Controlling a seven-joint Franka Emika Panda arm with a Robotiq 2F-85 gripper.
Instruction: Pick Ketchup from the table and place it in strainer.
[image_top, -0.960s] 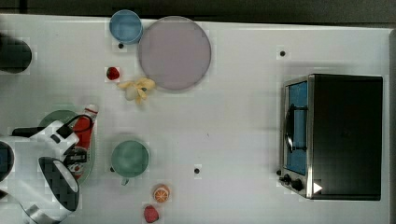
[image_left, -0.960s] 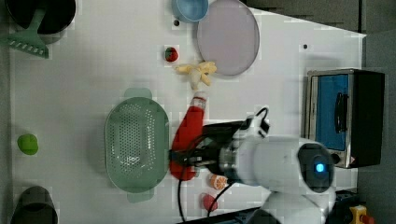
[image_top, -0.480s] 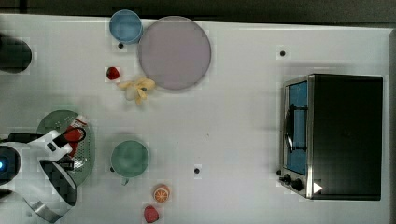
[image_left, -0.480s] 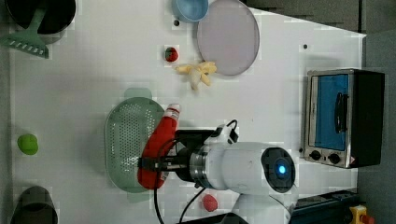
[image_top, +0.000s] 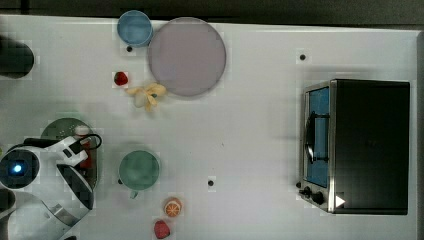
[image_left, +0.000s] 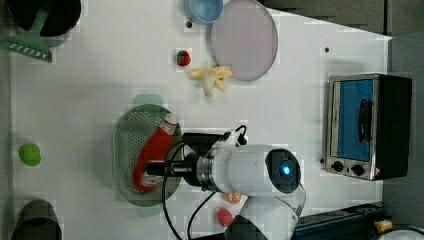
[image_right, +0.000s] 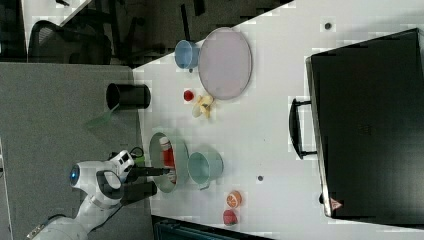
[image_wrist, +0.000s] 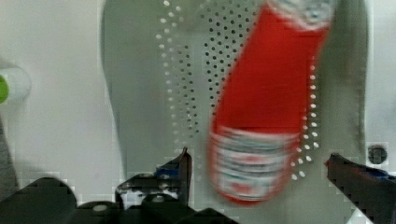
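The Ketchup (image_left: 152, 155), a slim red bottle with a white cap, lies lengthwise inside the pale mint strainer (image_left: 122, 150). Its cap points toward the purple plate. My gripper (image_wrist: 266, 170) hovers over the bottle's label end, open. In the wrist view the dark fingertips (image_wrist: 184, 163) stand apart from the Ketchup (image_wrist: 261, 121) with a gap on each side. In the top view my arm covers much of the strainer (image_top: 57, 127), leaving the Ketchup (image_top: 84, 137) partly visible. The right view shows my gripper (image_right: 167, 172) over the strainer (image_right: 156, 145).
A darker green cup (image_top: 139, 170) stands beside the strainer. An orange fruit (image_top: 172, 206) and a red fruit (image_top: 161, 229) lie near the table edge. Farther off are a strawberry (image_top: 120, 78), a yellow peel (image_top: 146, 95), a purple plate (image_top: 186, 56), a blue bowl (image_top: 135, 27) and a toaster oven (image_top: 357, 145).
My arm carried the Ketchup from beside the strainer to over it. The jaws then spread, and the bottle now rests in the strainer, free of the fingers.
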